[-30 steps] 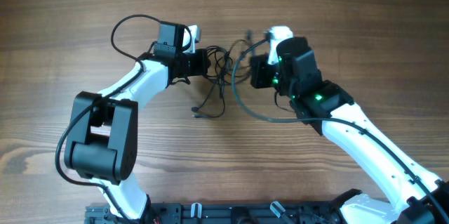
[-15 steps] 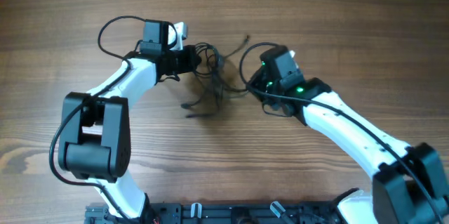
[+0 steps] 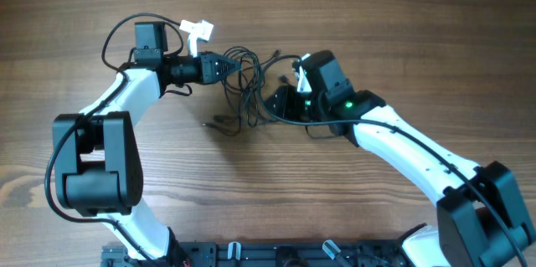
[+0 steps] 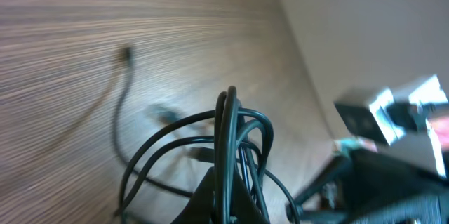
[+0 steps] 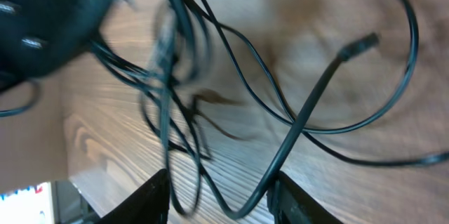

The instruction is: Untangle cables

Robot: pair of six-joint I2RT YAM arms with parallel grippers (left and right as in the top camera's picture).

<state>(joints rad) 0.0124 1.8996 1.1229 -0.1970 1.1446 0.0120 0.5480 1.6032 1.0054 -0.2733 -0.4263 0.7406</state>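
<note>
The cables (image 3: 249, 91) lie as a black tangle at mid-table between my two grippers. My left gripper (image 3: 228, 67) points right and is shut on a bundle of cable loops (image 4: 231, 129), which rise from between its fingers (image 4: 210, 199). My right gripper (image 3: 275, 102) points left into the tangle and stands open. Several cable strands (image 5: 210, 147) run across the gap between its fingers (image 5: 156, 197), touching the inner side of the right one. A plug end (image 5: 358, 43) lies on the wood beyond. Another loose end (image 3: 216, 122) trails toward the front left.
The table is bare wood (image 3: 402, 16) around the tangle. My left arm's own thick cable (image 3: 126, 28) arcs over its wrist, and a white tab (image 3: 198, 31) sticks out beside it. The arm bases (image 3: 251, 254) sit at the front edge.
My left gripper has lifted the held cable bundle higher. My right gripper has moved leftward and toward the front, and its jaws have gone from shut to open.
</note>
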